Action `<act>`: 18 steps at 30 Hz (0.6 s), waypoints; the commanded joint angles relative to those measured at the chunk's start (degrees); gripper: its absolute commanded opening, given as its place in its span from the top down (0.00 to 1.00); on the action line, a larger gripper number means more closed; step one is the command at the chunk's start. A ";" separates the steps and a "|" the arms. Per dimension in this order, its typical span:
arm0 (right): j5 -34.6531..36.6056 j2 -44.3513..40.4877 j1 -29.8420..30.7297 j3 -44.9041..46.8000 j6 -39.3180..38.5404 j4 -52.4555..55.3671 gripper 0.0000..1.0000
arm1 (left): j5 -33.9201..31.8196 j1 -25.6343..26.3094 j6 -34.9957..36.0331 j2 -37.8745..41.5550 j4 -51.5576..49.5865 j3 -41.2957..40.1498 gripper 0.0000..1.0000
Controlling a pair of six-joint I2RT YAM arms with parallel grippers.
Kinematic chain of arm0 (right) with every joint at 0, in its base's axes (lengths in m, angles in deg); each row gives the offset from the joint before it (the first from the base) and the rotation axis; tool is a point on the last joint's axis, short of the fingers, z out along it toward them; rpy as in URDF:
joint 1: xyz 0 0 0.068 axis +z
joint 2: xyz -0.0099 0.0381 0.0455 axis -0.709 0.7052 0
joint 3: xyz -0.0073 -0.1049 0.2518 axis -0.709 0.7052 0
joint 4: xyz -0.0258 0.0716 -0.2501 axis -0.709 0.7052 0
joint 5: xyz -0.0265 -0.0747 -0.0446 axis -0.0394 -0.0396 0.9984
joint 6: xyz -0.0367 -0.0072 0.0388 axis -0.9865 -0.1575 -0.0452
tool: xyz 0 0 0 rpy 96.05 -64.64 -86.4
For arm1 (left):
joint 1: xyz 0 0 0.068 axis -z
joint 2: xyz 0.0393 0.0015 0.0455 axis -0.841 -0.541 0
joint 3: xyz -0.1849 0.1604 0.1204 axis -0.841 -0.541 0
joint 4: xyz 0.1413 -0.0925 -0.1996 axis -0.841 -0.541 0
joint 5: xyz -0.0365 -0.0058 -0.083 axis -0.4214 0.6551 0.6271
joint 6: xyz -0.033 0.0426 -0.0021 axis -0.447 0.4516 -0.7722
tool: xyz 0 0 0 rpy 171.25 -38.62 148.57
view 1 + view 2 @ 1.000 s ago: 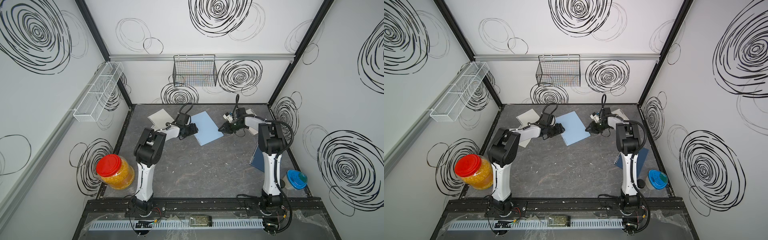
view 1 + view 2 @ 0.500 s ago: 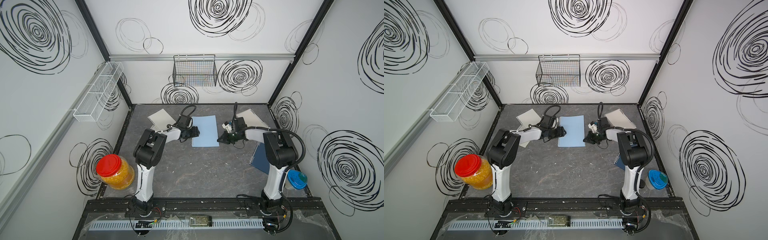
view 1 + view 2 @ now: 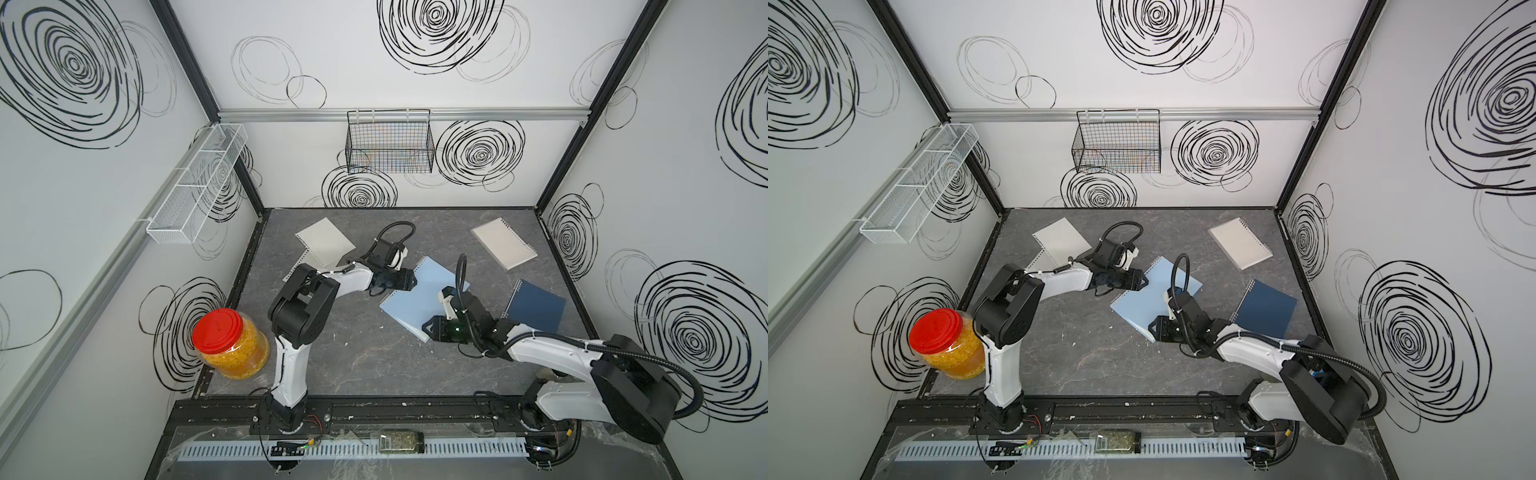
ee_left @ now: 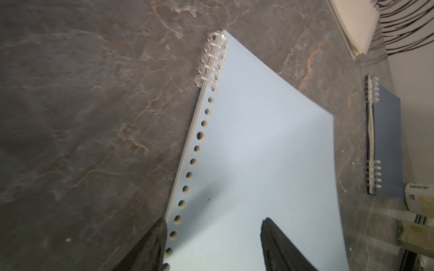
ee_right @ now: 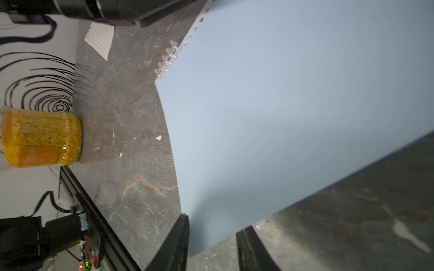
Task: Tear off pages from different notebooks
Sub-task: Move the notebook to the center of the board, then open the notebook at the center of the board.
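The light-blue notebook lies askew at mid-table, its clear coil partly pulled out of the punched holes. My left gripper is open just over its binding edge, one finger beside the holes. At its near corner my right gripper is open, with the corner between the fingers. The dark navy notebook lies to the right. Back right is the clear-covered notebook. Loose pages overlap at back left.
A jar with a red lid stands at the front left corner. A black wire basket hangs on the back wall and a white wire shelf on the left wall. Small paper scraps dot the grey tabletop.
The light-blue notebook has turned and slid toward the front. My right gripper came with it toward the front and has opened. The left gripper followed a little and stays open.
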 commanded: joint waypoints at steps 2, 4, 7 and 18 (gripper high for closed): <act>8.62 0.60 0.59 -2.24 2.48 -4.26 0.51 | -1.11 -1.06 2.49 6.90 -0.60 1.45 0.33; 9.44 1.57 0.59 -4.80 0.87 -3.42 0.48 | -2.23 -1.64 2.36 9.73 -0.81 0.68 0.33; 9.40 3.49 0.09 -9.29 -2.28 -1.92 0.44 | -5.76 -2.65 2.57 15.74 -1.44 -1.59 0.32; 6.14 15.94 -5.24 -32.89 -17.54 6.52 0.37 | -21.06 -3.36 -1.35 41.10 -3.19 -18.85 0.29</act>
